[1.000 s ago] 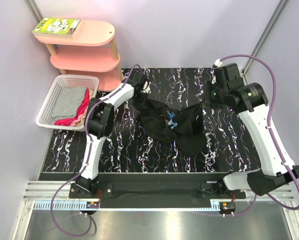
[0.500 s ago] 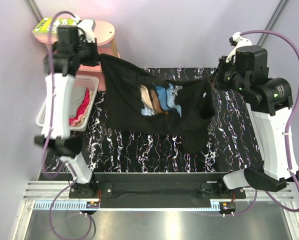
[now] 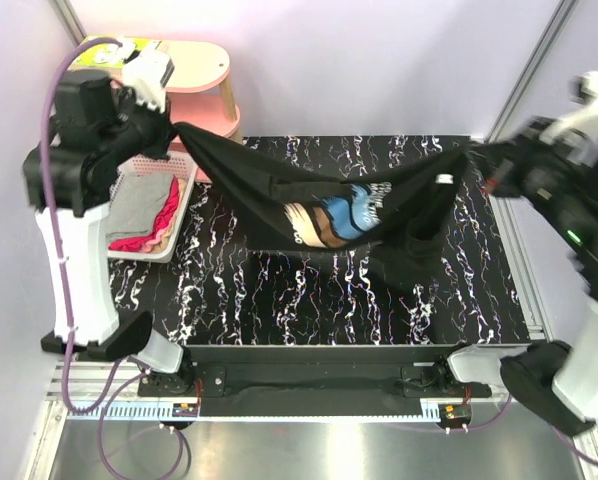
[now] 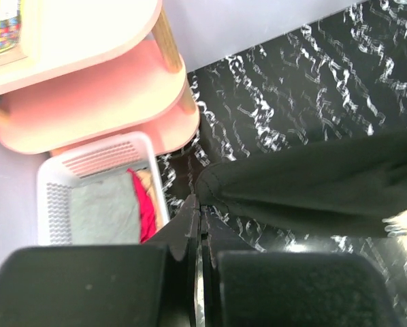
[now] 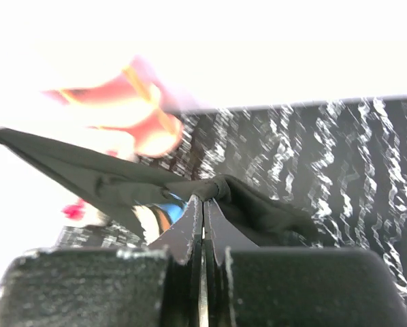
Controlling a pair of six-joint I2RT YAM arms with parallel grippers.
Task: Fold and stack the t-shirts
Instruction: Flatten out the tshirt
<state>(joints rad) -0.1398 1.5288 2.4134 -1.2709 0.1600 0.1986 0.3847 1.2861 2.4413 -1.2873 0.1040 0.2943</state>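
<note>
The black t-shirt [image 3: 279, 185] with a blue, white and orange print [image 3: 341, 215] hangs stretched between both arms above the table, its middle and right part sagging above the tabletop. My left gripper [image 3: 171, 128] is shut on its left edge, seen in the left wrist view [image 4: 202, 201]. My right gripper [image 3: 476, 155] is shut on its right edge, seen in the right wrist view [image 5: 203, 197]. A grey shirt [image 3: 139, 205] and a red/pink one [image 3: 165, 212] lie in the basket.
The white lattice basket [image 3: 184, 210] stands at the table's left edge. A pink three-tier shelf [image 3: 204, 75] stands behind it with a green book [image 3: 104, 45] on top. The black marbled table [image 3: 279, 300] spans the middle.
Both arms have swung outward and apart, pulling the black t-shirt taut into a long band. The right arm moved far right; the shirt's body rose higher over the table.
</note>
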